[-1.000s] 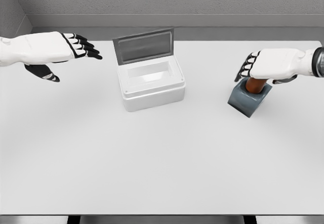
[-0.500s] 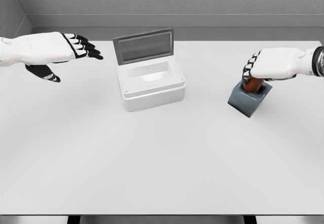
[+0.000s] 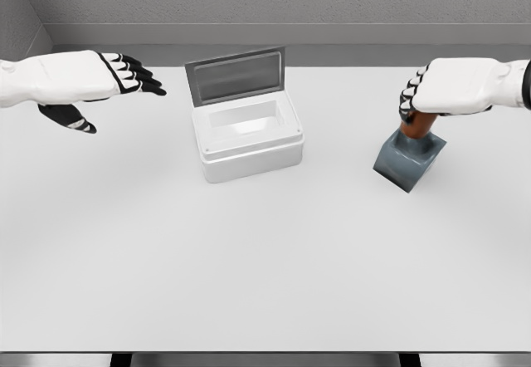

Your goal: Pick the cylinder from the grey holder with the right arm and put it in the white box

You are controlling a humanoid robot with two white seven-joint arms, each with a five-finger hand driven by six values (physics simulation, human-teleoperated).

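The near part of the white bench [image 3: 265,284] lies bare in front of me. Further back, on the right, the grey holder [image 3: 408,159] sits tilted on the bench, and the brown cylinder [image 3: 416,124] stands in its socket, lower end inside, upper end under my palm. My right robot hand [image 3: 444,86] is curled down over the top of the cylinder, fingers wrapped round it; I judge it clamped on.

Risks from here: the holder already leans, so if I pull at an angle the cylinder may bind in the socket and drag the holder up or tip it over. A shallow grip on the cylinder's top could also slip once its weight comes free.

To the left of centre, well apart from the holder, the white box [image 3: 246,140] stands with its lid [image 3: 236,75] raised at the far side. That upright lid could catch the cylinder if I approach too low from behind.

Far left, my left robot hand [image 3: 91,80] hovers above the bench, fingers spread, holding nothing.

Hidden: my fingertips' contact on the cylinder, the cylinder's depth in the socket, and most of the box floor.
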